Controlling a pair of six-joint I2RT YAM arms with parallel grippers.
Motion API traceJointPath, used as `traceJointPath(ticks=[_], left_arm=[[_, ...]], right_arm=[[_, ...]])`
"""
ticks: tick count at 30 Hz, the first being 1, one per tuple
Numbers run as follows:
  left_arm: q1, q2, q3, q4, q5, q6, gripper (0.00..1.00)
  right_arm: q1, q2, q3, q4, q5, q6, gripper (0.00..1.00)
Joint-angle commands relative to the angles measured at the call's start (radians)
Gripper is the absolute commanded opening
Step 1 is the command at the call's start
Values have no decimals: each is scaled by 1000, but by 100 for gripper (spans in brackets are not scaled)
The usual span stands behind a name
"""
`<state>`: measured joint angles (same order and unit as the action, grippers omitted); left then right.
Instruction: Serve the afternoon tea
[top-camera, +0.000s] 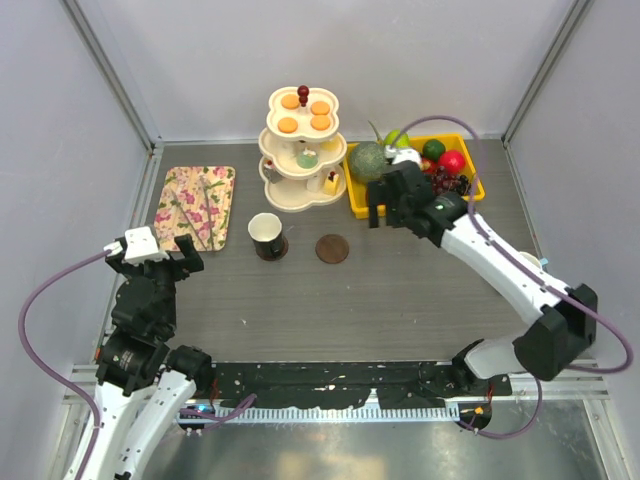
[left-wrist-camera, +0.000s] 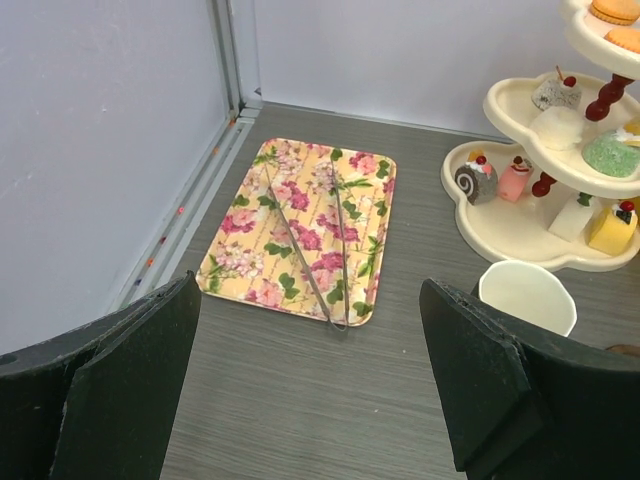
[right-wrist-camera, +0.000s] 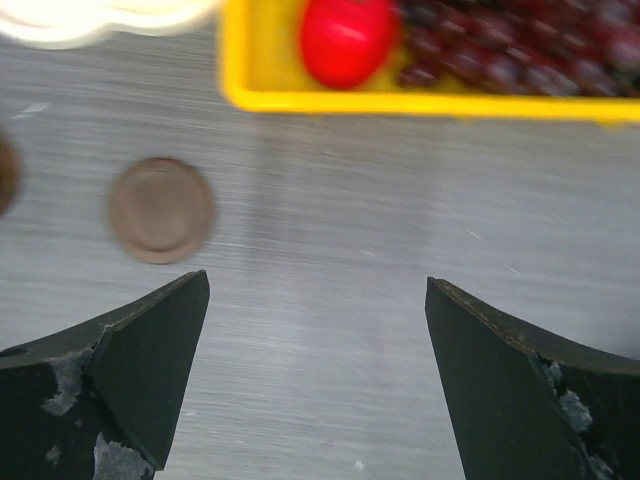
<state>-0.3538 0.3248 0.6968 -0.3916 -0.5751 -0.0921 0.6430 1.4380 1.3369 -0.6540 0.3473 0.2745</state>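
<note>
Three-tier stand (top-camera: 295, 203) at back of table carries sweets:
- top tier: four orange tarts (top-camera: 290, 101)
- middle tier: several sweets, one pale green
- bottom tier: several sweets, one a yellow cake wedge (top-camera: 330, 183)

One mug (top-camera: 266, 232) in view, white inside, in front of stand.
Two brown coasters (top-camera: 332, 248): one under mug, other bare beside it.
Left gripper (left-wrist-camera: 309, 290): jaws spread wide, empty, near flowered tray (left-wrist-camera: 250, 240) with one pair of tongs (left-wrist-camera: 312, 270) on it.
Right gripper (right-wrist-camera: 316, 283): jaws wide apart, nothing held, over bare table just before yellow fruit tray (right-wrist-camera: 400, 102).
</note>
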Motion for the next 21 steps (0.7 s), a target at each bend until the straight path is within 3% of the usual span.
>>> traceJointPath(ticks=[1,6,14,21], left_arm=[[-10,-12,-3,65,-6,12,99],[-22,-13,-3,66,-14,18,99],[-39,-6,-8,68,-22,23,99],[-48,-6,-11,74,-23,29,99]], right_arm=[[-150,-167,-123,-87,126,25,96],[-340,-292,-214,-125,176,37,98],[-679,-384,-363,-109,98,92,99],[-807,-317,-420,-32,-39,149,97]])
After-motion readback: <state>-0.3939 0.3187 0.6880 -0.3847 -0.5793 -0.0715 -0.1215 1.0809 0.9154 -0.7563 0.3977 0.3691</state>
